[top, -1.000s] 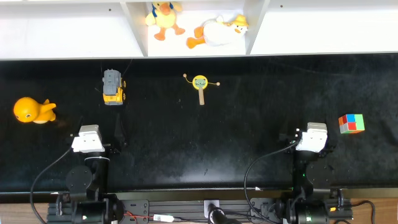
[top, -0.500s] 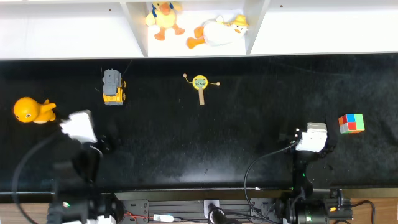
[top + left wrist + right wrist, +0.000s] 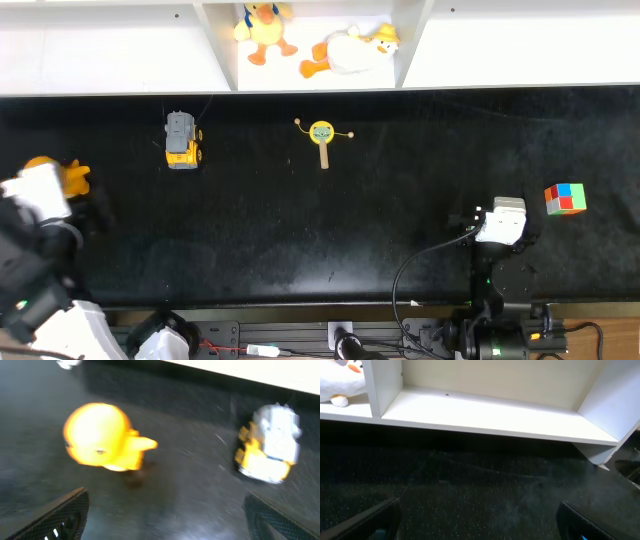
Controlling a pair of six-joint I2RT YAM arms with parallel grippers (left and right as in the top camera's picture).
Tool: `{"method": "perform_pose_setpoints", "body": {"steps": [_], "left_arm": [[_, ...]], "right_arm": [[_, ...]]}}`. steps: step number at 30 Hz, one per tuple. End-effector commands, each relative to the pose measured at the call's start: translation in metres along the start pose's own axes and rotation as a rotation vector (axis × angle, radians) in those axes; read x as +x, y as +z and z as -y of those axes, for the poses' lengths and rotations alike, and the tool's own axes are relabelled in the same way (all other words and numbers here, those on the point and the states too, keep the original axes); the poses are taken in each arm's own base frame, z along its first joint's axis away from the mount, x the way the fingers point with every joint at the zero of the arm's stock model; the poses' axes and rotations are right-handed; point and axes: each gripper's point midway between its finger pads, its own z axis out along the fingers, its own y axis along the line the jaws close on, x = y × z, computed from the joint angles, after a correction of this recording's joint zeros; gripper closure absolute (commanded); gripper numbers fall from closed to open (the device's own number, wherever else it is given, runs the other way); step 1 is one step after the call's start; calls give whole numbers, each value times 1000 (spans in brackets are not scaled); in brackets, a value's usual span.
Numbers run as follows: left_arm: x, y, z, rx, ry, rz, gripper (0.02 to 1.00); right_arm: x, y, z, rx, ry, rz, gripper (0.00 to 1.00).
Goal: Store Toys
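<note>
Duck toy (image 3: pixel 102 442) sits at the table's (image 3: pixel 400 200) left end. The left gripper (image 3: pixel 165 502) hangs just short of it, spread wide and empty, likely positioned for a grasp. The right gripper (image 3: pixel 477 510) rests wide open and empty, facing the shelf (image 3: pixel 485 410).

Your top camera looks straight down on the worktop (image 3: pixel 300 230), with the shelf (image 3: pixel 120 60) along its far edge. Your left wrist camera sits low and close, facing the orange duck (image 3: pixel 102 442) and toy truck (image 3: pixel 270 450), both shared with the top view. Your right wrist camera faces the shelf from farther back.
</note>
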Motion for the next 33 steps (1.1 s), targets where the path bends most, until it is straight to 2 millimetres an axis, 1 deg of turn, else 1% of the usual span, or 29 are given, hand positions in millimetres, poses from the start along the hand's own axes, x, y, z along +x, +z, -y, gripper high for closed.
{"method": "perform_pose_setpoints", "body": {"steps": [1,4,5,6,8,10,12,15,17,21,26,31,32,33], "left_arm": [[-9,-10,-29,-10,-21,57,23],[2,-14,-60,-84,-96,43,20],[7,-15,-73,-119,-104,33,20],[9,-14,-82,-138,-101,29,20],[12,-8,-96,-159,-89,21,23],[10,6,-104,-148,-73,19,23],[7,23,-104,-112,-28,7,20],[-1,48,-94,-42,63,-31,20],[-7,64,-89,-13,93,-58,20],[-18,88,-77,49,152,-83,20],[-17,104,-72,85,158,-107,20],[-1,106,-67,115,157,-165,20],[-1,107,-67,116,156,-165,31],[-2,107,-67,115,157,-162,71]], "right_arm": [[0,0,-1,-3,10,8,5],[0,0,-1,-3,9,8,5],[0,0,-1,-3,9,8,7],[0,0,-1,-3,10,8,5],[0,0,-1,-3,10,8,7],[0,0,-1,-3,10,8,5],[0,0,-1,-3,9,8,5],[0,0,-1,-3,9,7,5],[0,0,-1,-3,10,8,5],[0,0,-1,-3,10,8,5],[0,0,-1,-3,9,7,5],[0,0,-1,-3,9,8,5],[0,0,-1,-3,9,8,5],[0,0,-1,-3,9,8,7]]}}
